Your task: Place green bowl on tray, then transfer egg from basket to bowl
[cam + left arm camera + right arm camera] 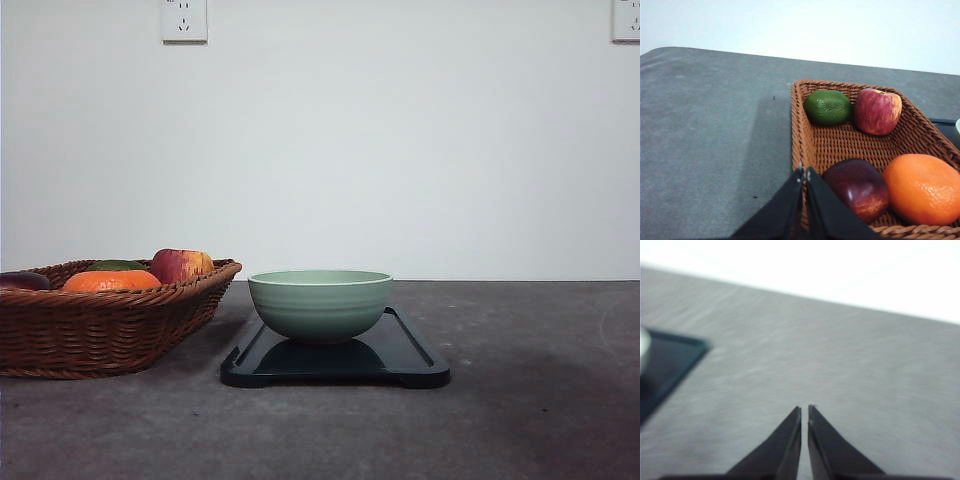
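The green bowl (320,303) stands upright on the dark tray (415,360) in the middle of the table. Left of the tray sits the wicker basket (100,330), which the left wrist view shows from above as the basket (840,145) with fruit in it. No egg can be seen among the fruit; it is hidden or out of view. My left gripper (804,170) is shut and empty, hovering over the basket's near rim. My right gripper (804,408) is shut and empty above bare table, with a corner of the tray (670,357) off to its side.
Inside the basket lie a green fruit (828,106), a red apple (877,111), a dark red fruit (856,187) and an orange (922,189). Grey tabletop (540,400) stretches right of the tray, and a white wall stands behind.
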Tool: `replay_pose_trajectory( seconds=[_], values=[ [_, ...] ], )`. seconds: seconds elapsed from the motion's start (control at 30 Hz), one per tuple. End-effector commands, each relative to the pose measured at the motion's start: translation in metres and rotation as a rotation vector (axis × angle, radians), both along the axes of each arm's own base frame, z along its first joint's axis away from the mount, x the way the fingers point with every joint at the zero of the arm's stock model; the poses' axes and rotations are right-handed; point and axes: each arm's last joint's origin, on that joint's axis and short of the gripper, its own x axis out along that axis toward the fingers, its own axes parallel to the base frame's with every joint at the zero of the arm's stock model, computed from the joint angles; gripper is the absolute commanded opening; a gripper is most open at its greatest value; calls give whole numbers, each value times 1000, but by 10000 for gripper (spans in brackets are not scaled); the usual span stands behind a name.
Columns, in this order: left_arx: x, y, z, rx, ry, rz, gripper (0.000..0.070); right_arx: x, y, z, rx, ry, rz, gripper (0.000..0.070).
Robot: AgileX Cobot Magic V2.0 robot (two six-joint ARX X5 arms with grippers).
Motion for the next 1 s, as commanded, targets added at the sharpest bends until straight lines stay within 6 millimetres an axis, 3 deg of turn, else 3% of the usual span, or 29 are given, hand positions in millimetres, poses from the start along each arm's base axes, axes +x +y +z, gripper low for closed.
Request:
replay_pose_trajectory(
  seconds=[0.0,0.23,0.47,0.97],
  values=[
    [1,0,-5,-1,6,-1,0,-6,-3,-5,18,-46,-25,16],
    [1,0,-5,-1,6,-1,0,-20,-9,-29,45,-95,-86,15],
    [1,0,-5,-1,5,-1,0,-24,-10,-22,63,-182,-94,15],
    [1,0,-5,-1,3,-1,0,-24,-10,-22,69,-187,-91,15]
  ],
)
